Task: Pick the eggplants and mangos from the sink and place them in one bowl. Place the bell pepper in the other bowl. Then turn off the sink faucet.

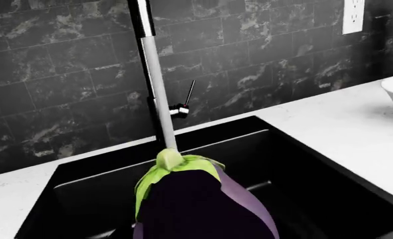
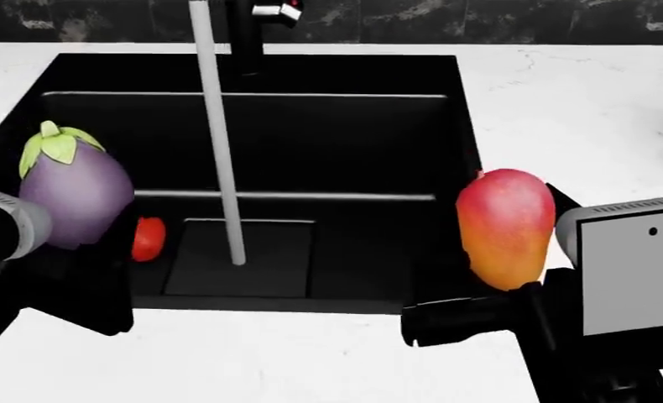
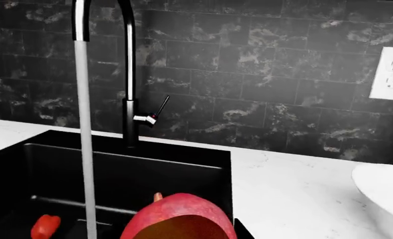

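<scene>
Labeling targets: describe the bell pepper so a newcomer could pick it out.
Find the black sink, water streaming onto its drain plate. On the sink floor left of that plate lies the bell pepper, below the held eggplant. It is small and all red, unlike the orange-red mango.

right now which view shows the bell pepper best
The head view: the bell pepper lies in the sink beside the eggplant, partly hidden. The right wrist view catches a red sliver at its edge. The left wrist view shows none.

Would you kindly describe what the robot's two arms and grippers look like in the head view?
Both grippers are matte black and blocky. The left gripper follows a grey ribbed cylindrical arm segment; the right gripper carries a flat light-grey box with one small dark dot. No cables visible.
</scene>
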